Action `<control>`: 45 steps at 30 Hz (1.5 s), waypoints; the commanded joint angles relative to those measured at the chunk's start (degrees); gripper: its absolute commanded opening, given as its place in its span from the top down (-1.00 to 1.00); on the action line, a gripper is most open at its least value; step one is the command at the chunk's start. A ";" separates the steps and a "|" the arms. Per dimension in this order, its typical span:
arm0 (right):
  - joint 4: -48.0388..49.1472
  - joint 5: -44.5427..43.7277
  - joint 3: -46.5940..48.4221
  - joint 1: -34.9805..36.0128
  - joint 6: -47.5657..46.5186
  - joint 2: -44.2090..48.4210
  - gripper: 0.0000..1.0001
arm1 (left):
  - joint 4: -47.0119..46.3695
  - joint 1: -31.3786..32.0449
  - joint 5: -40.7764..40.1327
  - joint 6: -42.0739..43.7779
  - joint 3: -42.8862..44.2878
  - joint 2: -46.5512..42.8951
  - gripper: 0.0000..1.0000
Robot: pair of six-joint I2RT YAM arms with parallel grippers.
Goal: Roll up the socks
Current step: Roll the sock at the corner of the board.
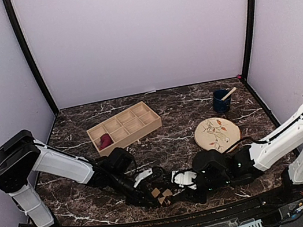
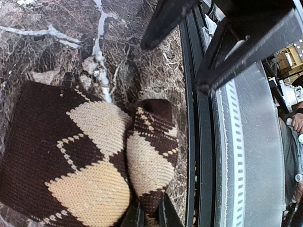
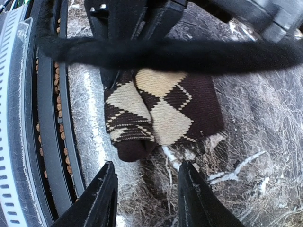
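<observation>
The maroon-red fabric sock [image 1: 105,140] lies in the wooden compartment tray [image 1: 142,128], back left. The left gripper [image 2: 150,213] pinches the folded dark brown, tan-argyle fabric sock [image 3: 165,109] just beside the marble table's [image 1: 169,145] black near rail [image 3: 52,142]. The right gripper [image 3: 148,164], fingers spread, faces it, just apart.

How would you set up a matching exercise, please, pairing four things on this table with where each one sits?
Things:
1. argyle sock
2. maroon sock
3. blue cup
4. round plate

Places:
A. in a compartment of the wooden tray
B. back right, with a stick in it
C. at the near edge of the table
D. right half, in front of the cup

Pairs: 1-C, 2-A, 3-B, 4-D
</observation>
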State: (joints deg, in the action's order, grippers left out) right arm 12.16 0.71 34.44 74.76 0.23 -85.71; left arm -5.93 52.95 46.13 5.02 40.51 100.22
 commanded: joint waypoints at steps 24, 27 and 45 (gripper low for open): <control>2.85 2.35 7.59 1.98 -6.08 -11.41 0.16 | 2.59 -1.18 2.93 -0.53 1.58 3.80 1.00; 2.48 2.12 8.18 1.97 -6.45 -11.97 0.17 | 2.68 -1.18 3.02 -0.53 1.75 4.17 1.00; -2.57 4.07 11.25 1.55 -6.91 -16.04 0.75 | 3.66 -1.18 2.17 -0.97 2.14 3.58 0.94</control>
State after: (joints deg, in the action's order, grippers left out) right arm 11.16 3.29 44.51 76.23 -6.74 -100.07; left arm -5.50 51.86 50.83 4.64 42.00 103.22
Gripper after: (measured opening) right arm 0.174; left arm 0.084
